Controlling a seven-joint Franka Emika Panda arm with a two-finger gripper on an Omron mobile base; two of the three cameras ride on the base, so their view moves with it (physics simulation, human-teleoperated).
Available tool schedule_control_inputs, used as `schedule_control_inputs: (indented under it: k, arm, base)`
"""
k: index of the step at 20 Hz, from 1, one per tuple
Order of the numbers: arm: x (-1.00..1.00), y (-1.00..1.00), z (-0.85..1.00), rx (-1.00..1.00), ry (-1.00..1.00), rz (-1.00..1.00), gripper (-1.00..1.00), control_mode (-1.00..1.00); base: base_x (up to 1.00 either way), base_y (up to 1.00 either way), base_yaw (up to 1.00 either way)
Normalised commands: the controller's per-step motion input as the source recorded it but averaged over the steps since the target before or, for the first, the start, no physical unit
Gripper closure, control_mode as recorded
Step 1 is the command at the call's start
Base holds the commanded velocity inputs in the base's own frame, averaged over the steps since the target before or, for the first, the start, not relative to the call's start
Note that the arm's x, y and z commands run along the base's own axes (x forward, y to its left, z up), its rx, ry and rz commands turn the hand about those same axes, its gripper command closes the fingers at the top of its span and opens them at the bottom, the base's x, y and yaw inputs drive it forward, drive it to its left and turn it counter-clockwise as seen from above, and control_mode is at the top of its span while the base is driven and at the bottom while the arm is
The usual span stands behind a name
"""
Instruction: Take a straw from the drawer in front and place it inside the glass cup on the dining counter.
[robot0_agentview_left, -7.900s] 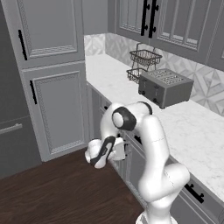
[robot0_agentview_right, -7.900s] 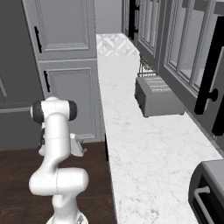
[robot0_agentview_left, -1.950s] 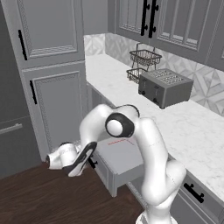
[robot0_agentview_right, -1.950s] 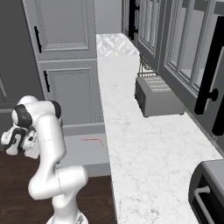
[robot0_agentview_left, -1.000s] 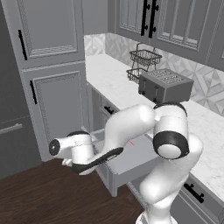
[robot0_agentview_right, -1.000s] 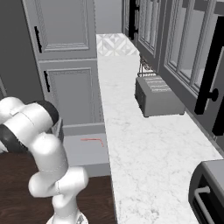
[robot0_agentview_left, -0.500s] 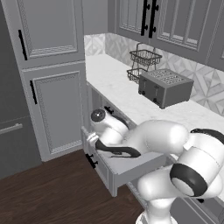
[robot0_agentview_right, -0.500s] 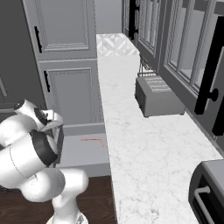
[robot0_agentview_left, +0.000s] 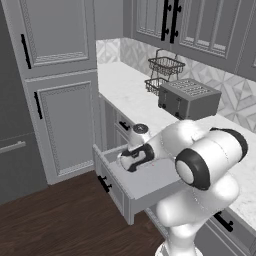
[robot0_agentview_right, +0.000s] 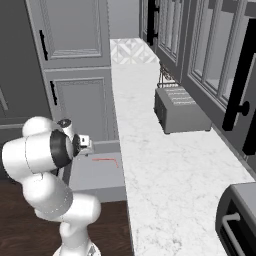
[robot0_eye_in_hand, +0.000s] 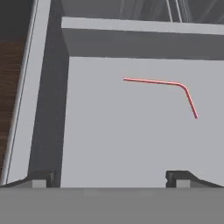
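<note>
In the hand view, the drawer (robot0_eye_in_hand: 43, 109) wall is running down the left, the end effector (robot0_eye_in_hand: 109, 178) is hovering with jaws wide and empty, and the straw (robot0_eye_in_hand: 153, 82), bent, is lying flat on the floor up right. Being so thin, it risks slipping between the closing fingers.

The drawer (robot0_eye_in_hand: 48, 109) is being held pulled out, its plain floor lying bare around the bent straw (robot0_eye_in_hand: 162, 83), so open room is being left on every side of it. Access is being bounded by the drawer walls and by the bench (robot0_agentview_right: 165, 165) edge overhanging behind. The hand (robot0_eye_in_hand: 111, 177) is being kept above, fingers spread wide.
</note>
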Motion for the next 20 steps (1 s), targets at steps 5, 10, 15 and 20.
schedule_control_inputs:
  k: [5, 10, 15, 20]
  arm:
    - [0.36, 0.0, -0.61, 0.06, 0.15, -0.02, -1.0, -1.0]
    - [0.15, 0.05, -0.58, 0.02, 0.07, -0.01, -1.0, -1.0]
    - [0.0, 0.32, -0.43, 0.01, 0.0, 0.0, -1.0, -1.0]
    - [0.02, 0.51, -0.35, 0.05, 0.04, 0.0, -1.0, -1.0]
  base:
    - [0.0, 0.0, 0.0]
    - [0.0, 0.0, 0.0]
    - [0.0, 0.0, 0.0]
    - [0.0, 0.0, 0.0]
